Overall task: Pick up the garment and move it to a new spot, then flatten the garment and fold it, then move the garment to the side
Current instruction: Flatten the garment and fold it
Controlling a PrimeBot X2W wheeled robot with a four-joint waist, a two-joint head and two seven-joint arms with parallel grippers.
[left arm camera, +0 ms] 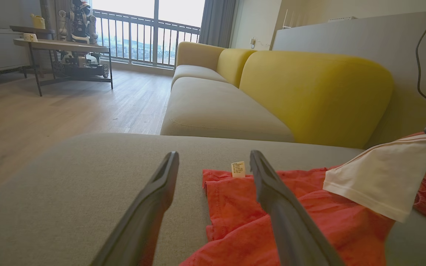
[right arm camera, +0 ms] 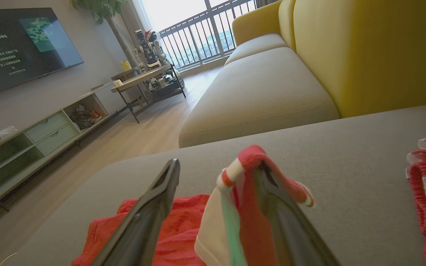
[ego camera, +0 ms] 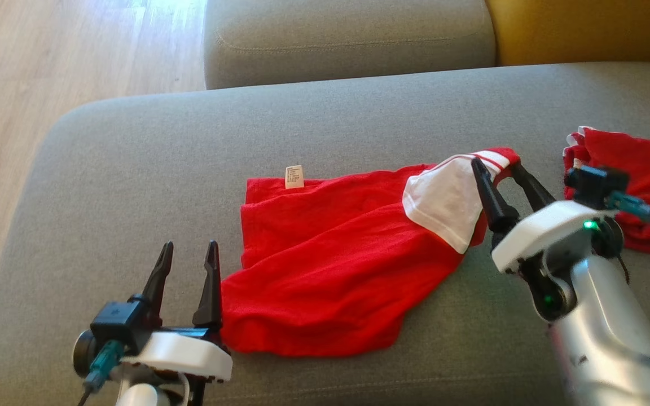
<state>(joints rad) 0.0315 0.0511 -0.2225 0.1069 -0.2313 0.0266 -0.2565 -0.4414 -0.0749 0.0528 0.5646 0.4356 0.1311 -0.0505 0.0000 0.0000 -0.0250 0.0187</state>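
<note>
At the far left, a wooden floor (ego camera: 48, 56) is seen beside the grey sofa cushion (ego camera: 133, 169) on which everything lies. At the lower left the left gripper (ego camera: 189, 248) is held just above the cushion with its fingers spread and nothing between them. Its inner finger is placed just beside the lower-left edge of the red garment (ego camera: 330, 270); whether they touch cannot be told. The garment is spread, rumpled, across the middle of the cushion, and a small white label (ego camera: 294, 176) is shown at its upper-left corner. Its white sleeve (ego camera: 443, 203) is raised toward the right. There the right gripper (ego camera: 497, 166) is seen with its fingers parted, and the striped cuff is draped over one finger, not pinched. Farther right, apart from the garment, a second red cloth (ego camera: 641, 169) is bunched.
</note>
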